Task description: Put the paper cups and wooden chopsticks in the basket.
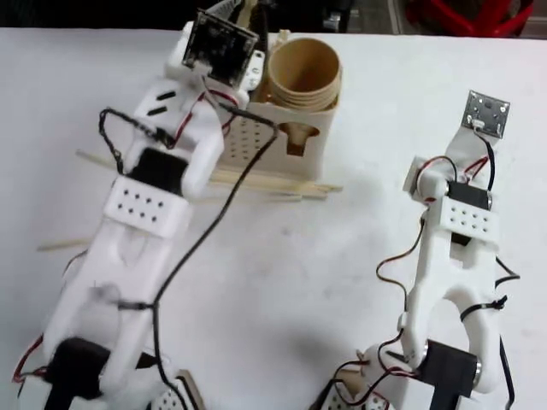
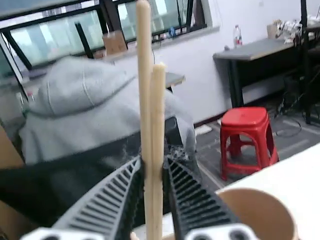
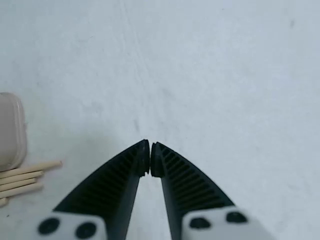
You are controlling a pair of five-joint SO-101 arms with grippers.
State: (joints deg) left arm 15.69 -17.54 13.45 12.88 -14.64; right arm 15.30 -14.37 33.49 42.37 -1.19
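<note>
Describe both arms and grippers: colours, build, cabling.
Both arms, left arm and right arm, have white plastic shells, black servo blocks and white plates with rows of small holes. A thick black cable loops along the left one; thin red, black and white wires run along the right. The left gripper and right gripper have black ribbed jaws on white bases.

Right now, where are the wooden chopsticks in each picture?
High view: loose chopsticks lie on the table beside the basket.
Left wrist view: two chopsticks stand upright, clamped in the left gripper, near a paper cup rim.
Right wrist view: chopstick ends lie beside the basket's corner.
Shared landmark: the basket holding the cups.
</note>
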